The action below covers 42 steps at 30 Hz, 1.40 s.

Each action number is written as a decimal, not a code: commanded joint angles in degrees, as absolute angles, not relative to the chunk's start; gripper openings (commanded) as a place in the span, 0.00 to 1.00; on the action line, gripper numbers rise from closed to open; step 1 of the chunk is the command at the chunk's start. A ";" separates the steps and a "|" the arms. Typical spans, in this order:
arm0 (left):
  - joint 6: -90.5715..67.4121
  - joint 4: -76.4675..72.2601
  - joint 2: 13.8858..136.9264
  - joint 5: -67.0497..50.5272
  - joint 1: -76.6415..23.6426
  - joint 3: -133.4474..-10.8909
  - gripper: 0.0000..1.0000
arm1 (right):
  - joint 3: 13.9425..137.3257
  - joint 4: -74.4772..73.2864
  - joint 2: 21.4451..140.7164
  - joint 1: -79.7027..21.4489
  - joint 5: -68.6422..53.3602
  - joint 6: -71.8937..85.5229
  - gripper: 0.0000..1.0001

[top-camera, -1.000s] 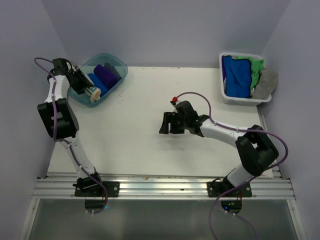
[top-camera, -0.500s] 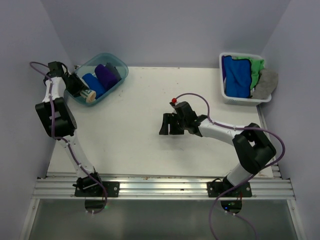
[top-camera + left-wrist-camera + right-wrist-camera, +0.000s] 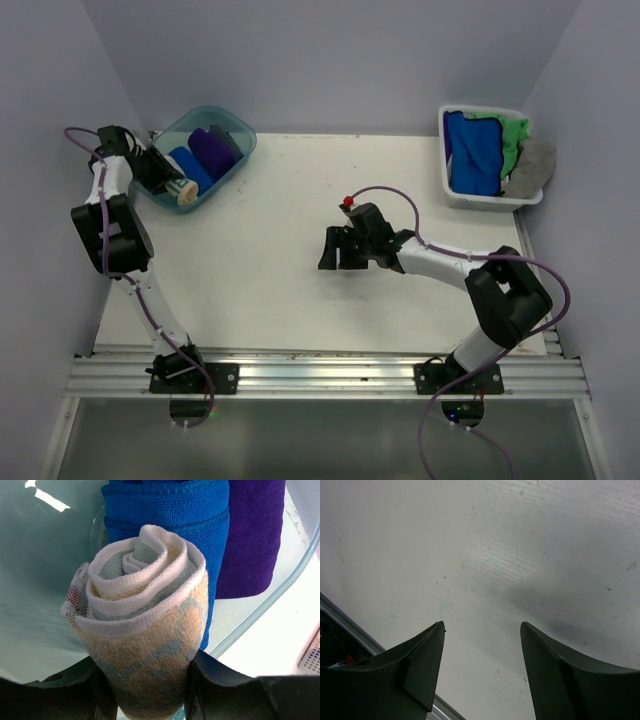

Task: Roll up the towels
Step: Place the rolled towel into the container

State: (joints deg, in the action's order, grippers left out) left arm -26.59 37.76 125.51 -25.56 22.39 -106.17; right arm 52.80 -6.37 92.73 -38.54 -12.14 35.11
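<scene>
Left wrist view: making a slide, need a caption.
Left tool grips a rolled cream towel in the teal tub, beside a blue towel and a purple towel.

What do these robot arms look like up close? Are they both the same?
Both arms look alike: the left arm and right arm have slim white links joined by chunky black joints. A thin purple cable loops along each. The left gripper and right gripper are black, each with two flat tapering fingers. A small red knob sits by the right one.
</scene>
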 commanded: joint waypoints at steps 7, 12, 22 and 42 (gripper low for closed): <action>-26.28 37.61 127.53 -23.83 22.76 -107.05 0.56 | 52.12 -5.36 90.00 -38.41 -12.57 35.51 0.66; -25.84 38.41 127.71 -23.20 22.68 -107.58 0.75 | 51.94 -5.10 89.91 -38.50 -12.74 35.77 0.65; -26.01 40.52 123.23 -21.71 22.59 -108.63 0.90 | 52.21 -5.36 89.47 -38.41 -12.92 35.51 0.65; -28.39 49.66 117.60 -13.89 22.59 -110.57 0.91 | 52.65 -5.10 89.03 -38.41 -14.24 34.98 0.66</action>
